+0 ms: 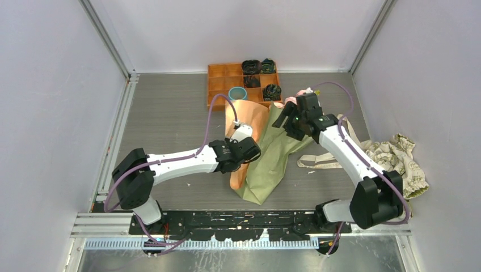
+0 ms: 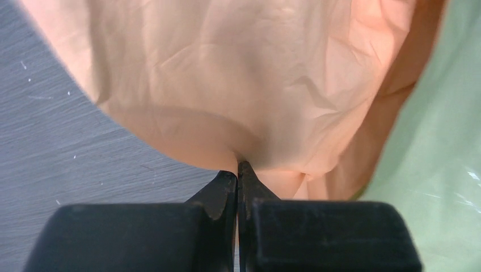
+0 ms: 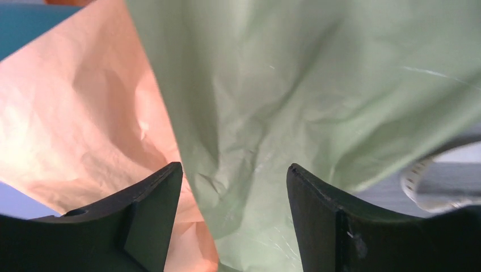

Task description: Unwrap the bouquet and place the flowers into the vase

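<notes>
Left fingers [image 2: 218, 195] tight on one bouquet [image 1: 275, 158]

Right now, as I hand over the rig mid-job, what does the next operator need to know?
Left gripper: shut, pinching the edge of the orange paper.
Right gripper: open, jaws either side of a fold of the green paper, not clamped.
Flowers: pink heads peek out at the paper's far end, beside the right gripper.
Vase: upright next to the tray, no stems in it.
Done: ribbon lies loose to the right of the paper, which is partly opened.
Left: free the flowers and put them in the vase.
</notes>
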Tool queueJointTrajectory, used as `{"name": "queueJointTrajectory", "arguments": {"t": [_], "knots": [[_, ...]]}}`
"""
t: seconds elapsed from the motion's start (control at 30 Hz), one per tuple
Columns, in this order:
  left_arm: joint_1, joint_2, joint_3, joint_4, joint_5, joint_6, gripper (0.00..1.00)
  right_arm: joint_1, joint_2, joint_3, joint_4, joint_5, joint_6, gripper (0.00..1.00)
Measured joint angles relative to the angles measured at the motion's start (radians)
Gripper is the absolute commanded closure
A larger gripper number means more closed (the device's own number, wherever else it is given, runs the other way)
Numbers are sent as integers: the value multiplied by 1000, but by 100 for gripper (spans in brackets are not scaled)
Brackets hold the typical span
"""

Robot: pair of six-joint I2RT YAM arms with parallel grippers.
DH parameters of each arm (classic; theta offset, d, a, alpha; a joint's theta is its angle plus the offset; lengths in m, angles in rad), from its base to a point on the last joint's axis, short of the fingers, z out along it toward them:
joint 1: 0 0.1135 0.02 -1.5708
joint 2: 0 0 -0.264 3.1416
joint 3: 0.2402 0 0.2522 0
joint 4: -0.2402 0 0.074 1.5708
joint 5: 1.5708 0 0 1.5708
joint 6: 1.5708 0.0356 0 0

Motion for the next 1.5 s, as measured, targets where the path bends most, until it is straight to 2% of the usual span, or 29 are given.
{"name": "queueJointTrajectory", "arguments": {"t": [0.3,0.4,0.47,0.6,0.67,0.8,0.9,0.97,1.17,1.33,1.5], "knots": [[36,-45,-97,13,11,-18,100,129,177,155,38,58,0,27],[36,-59,-106,21,12,-19,100,141,240,188,39,76,-1,31],[36,-65,-113,27,16,-19,100,144,283,204,39,88,-2,43],[40,-72,-123,36,23,-21,100,149,365,238,27,108,-14,84],[40,-76,-129,40,27,-23,100,150,386,245,22,117,-18,98],[41,-94,-155,53,38,-31,100,151,373,245,-10,155,-18,99],[42,-107,-177,64,47,-47,100,153,297,241,-57,204,-18,99],[42,-112,-192,71,55,-56,100,155,192,230,-87,242,-17,99],[42,-121,-248,90,88,-95,100,157,-253,201,-215,368,8,99],[41,-124,-296,105,125,-124,100,157,-500,203,-418,475,58,99],[34,-124,-317,127,154,-128,100,157,-643,180,-638,535,136,98]]}}
